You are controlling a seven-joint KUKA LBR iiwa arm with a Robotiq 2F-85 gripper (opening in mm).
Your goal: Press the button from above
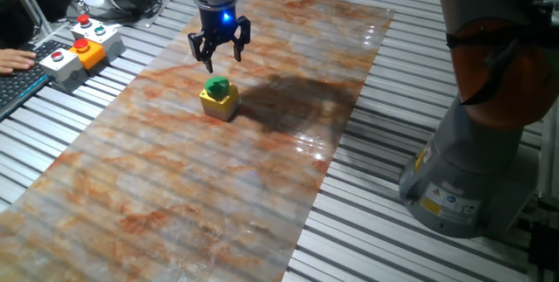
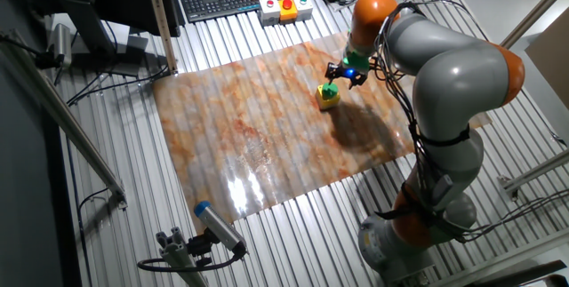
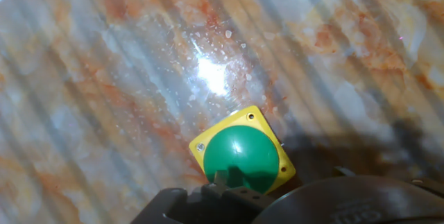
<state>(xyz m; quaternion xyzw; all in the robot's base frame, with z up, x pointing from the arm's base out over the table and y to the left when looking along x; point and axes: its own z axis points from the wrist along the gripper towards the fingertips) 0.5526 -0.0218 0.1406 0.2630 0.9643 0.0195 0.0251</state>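
Observation:
The button point(image 1: 217, 85) is a green dome on a small yellow box point(image 1: 219, 103), standing on the marbled orange-grey mat point(image 1: 201, 186). My gripper point(image 1: 220, 53) hangs just above and slightly behind the button, fingers pointing down with a gap between the tips, holding nothing. In the other fixed view the gripper point(image 2: 343, 74) sits just up and right of the button point(image 2: 330, 90). In the hand view the button point(image 3: 241, 156) and its yellow box point(image 3: 202, 143) lie at the bottom centre, with a dark part of my hand overlapping its lower edge.
Grey and orange boxes with red buttons point(image 1: 77, 51) and a keyboard point(image 1: 17, 85) with a person's hand on it lie off the mat at the far left. The arm's base point(image 1: 472, 168) stands at the right. Ribbed metal table point(image 1: 393, 247) surrounds the mat.

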